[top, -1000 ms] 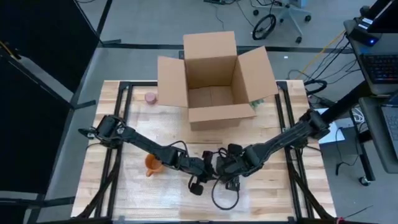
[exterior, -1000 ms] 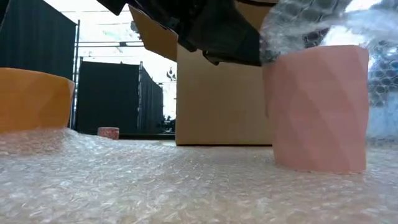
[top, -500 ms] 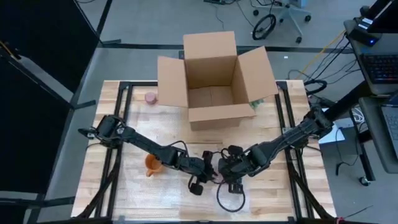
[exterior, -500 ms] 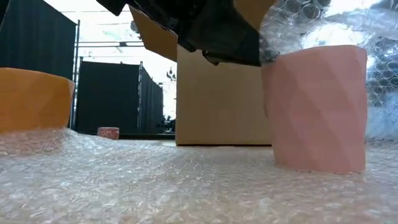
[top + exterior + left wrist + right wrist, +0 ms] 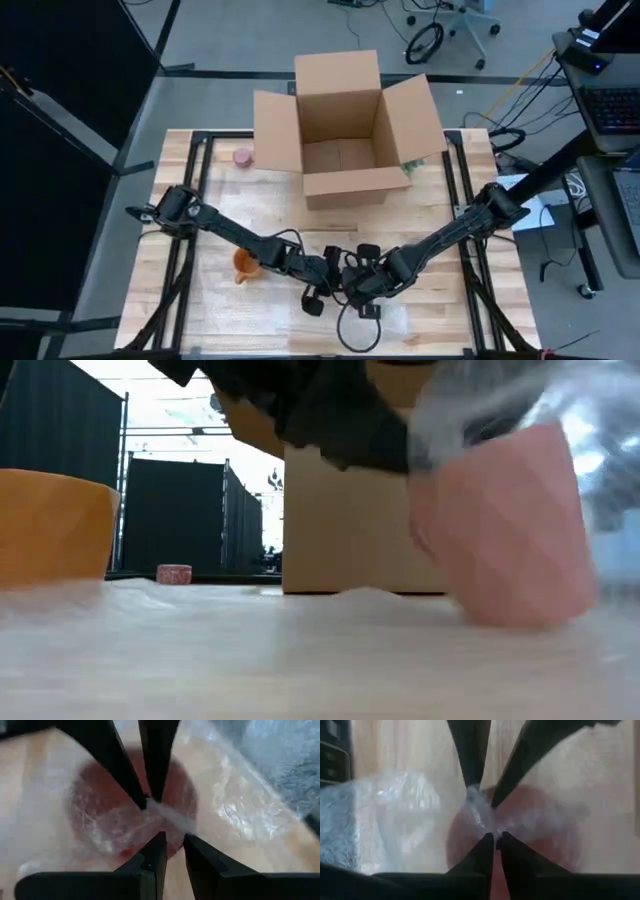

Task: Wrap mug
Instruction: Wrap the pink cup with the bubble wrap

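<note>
A pink mug stands tilted on a sheet of bubble wrap near the table's front middle. The wrap is drawn up over its mouth. My left gripper and my right gripper meet tip to tip above the mug, each shut on the gathered wrap. An orange mug rests on the wrap to the left. My left gripper pinches a bunched strip of bubble wrap between its two fingers, over the mug's mouth. The fingers point down from the left. The wrap runs from them down over the mug. My right gripper pinches the gathered bubble wrap between its fingertips, right next to the left fingers. It comes from the right, pointing down. The wrap bulges loose on one side.
An open cardboard box stands at the table's far middle. A small pink object lies left of it. The black cable of the arms loops near the front edge.
My right gripper has gone toward the table's left and near edge, up to the left gripper, and has shut on the bubble wrap. The pink mug has tipped over a little from upright, and the sheet around it has shifted.
</note>
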You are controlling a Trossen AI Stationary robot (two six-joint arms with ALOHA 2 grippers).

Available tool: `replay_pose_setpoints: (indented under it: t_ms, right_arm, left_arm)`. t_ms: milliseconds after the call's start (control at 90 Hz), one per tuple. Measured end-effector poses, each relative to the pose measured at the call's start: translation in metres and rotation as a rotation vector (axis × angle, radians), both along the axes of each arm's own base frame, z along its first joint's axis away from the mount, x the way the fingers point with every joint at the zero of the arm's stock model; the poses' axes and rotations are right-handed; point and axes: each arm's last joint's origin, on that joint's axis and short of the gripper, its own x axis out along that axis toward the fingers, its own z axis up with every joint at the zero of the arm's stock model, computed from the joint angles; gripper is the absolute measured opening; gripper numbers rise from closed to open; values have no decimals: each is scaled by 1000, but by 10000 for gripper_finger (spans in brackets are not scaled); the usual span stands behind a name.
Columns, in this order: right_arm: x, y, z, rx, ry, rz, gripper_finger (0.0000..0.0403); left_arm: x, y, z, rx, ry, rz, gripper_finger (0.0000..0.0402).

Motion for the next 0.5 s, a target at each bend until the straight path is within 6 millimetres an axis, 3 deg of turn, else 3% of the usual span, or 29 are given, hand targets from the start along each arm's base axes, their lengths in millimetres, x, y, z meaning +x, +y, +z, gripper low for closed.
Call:
replay_pose_setpoints:
  t_ms: [500]
  right_arm:
    - [-7, -2, 1, -43, 53, 23, 20]
  left_arm:
    - [1, 2, 5, -11, -21, 17, 56]
